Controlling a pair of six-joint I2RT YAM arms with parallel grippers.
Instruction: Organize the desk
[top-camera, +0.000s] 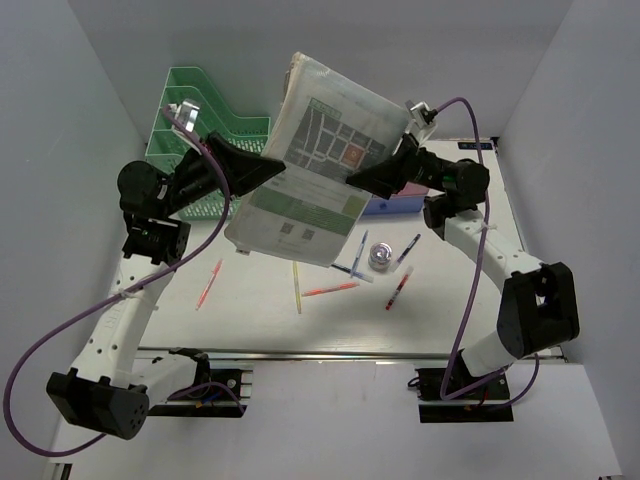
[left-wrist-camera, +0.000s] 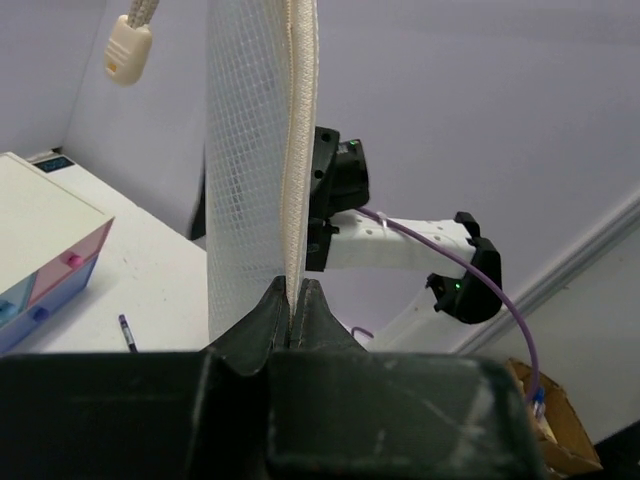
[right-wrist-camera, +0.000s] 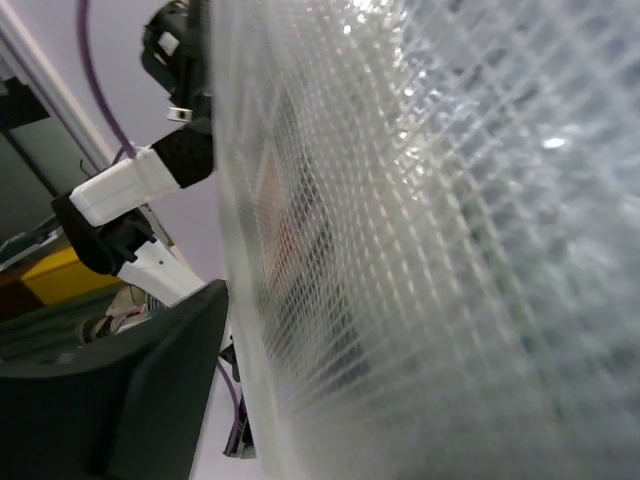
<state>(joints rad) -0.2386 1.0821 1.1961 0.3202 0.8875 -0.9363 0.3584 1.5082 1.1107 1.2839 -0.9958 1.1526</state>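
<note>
A clear mesh pouch (top-camera: 320, 170) with printed papers inside hangs tilted above the white desk (top-camera: 250, 320), between both arms. My left gripper (top-camera: 275, 168) is shut on its left edge; in the left wrist view the pouch's zipper seam (left-wrist-camera: 297, 150) rises out of the closed left gripper (left-wrist-camera: 293, 300). My right gripper (top-camera: 358, 180) sits at the pouch's right edge. In the right wrist view the mesh pouch (right-wrist-camera: 420, 250) fills the frame. One dark finger (right-wrist-camera: 150, 400) stands just left of it, and the other finger is hidden behind it. The jaws look wide apart.
Several pens lie on the desk under the pouch: red (top-camera: 209, 283), yellow (top-camera: 297, 288), orange (top-camera: 330, 290), blue (top-camera: 407, 249). A small round metal thing (top-camera: 380, 256) sits among them. A green file tray (top-camera: 205, 110) stands at the back left, and a small drawer box (left-wrist-camera: 50, 280) behind the pouch.
</note>
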